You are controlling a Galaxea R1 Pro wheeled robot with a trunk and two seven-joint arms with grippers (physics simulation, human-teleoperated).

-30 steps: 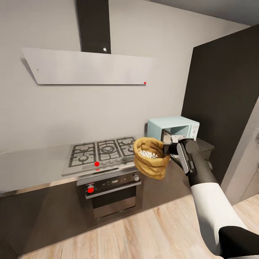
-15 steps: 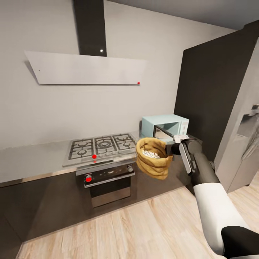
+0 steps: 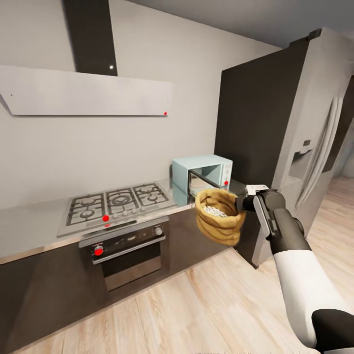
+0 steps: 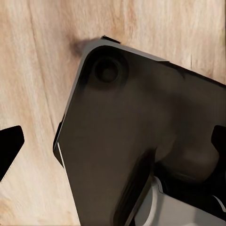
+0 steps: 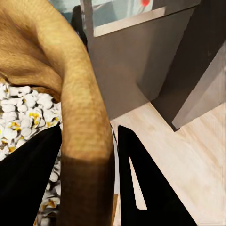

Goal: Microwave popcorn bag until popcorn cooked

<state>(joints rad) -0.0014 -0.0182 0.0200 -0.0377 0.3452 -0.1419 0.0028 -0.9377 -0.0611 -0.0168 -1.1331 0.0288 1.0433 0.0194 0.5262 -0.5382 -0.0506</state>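
Observation:
The tan popcorn bag [image 3: 218, 222] hangs upright in the air, just in front of and slightly below the pale mint-blue microwave [image 3: 202, 169]. My right gripper [image 3: 242, 204] is shut on the bag's rim. White popcorn [image 3: 215, 211] fills the bag. In the right wrist view the black fingers [image 5: 146, 183] pinch the bag's folded rim [image 5: 80, 99], with popcorn [image 5: 26, 113] inside. The microwave's dark-framed door stands ajar on the grey countertop [image 3: 29, 223]. In the left wrist view my left gripper [image 4: 113, 143] is open, fingertips far apart, over the robot's dark base.
A gas hob [image 3: 115, 199] and steel built-in oven [image 3: 125, 248] sit left of the microwave, under a hood [image 3: 83, 93]. A steel fridge [image 3: 307, 142] with a dark side stands at the right. Wooden floor [image 3: 196, 305] lies in front.
The whole view has swung to the right, bringing more of the fridge in. The bag stays in my right gripper and still hangs by the microwave.

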